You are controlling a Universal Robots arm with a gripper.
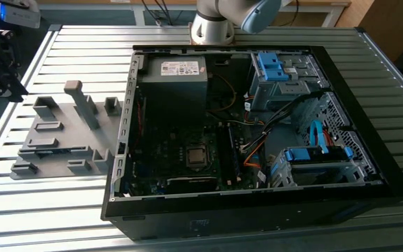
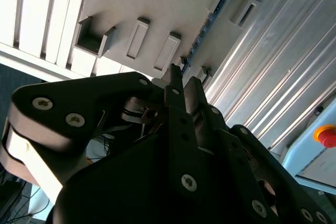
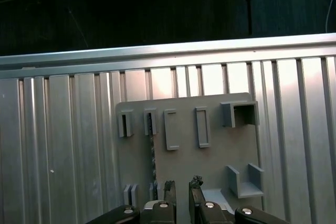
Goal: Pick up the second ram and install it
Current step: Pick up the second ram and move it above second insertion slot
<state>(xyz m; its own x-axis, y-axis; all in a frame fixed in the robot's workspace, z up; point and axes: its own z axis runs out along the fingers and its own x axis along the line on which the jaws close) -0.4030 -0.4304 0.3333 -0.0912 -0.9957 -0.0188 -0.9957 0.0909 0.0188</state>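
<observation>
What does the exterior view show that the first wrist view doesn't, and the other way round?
The exterior view takes in the open computer case with its circuit board and the arm's base. The first wrist view looks down past the hand, fingers slightly apart, at the second ram standing on edge in its slots. Both share the grey holder plate on the slatted metal table.

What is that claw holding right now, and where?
Nothing: the gripper hangs with jaws apart and empty near the second ram in its grey holder.
</observation>
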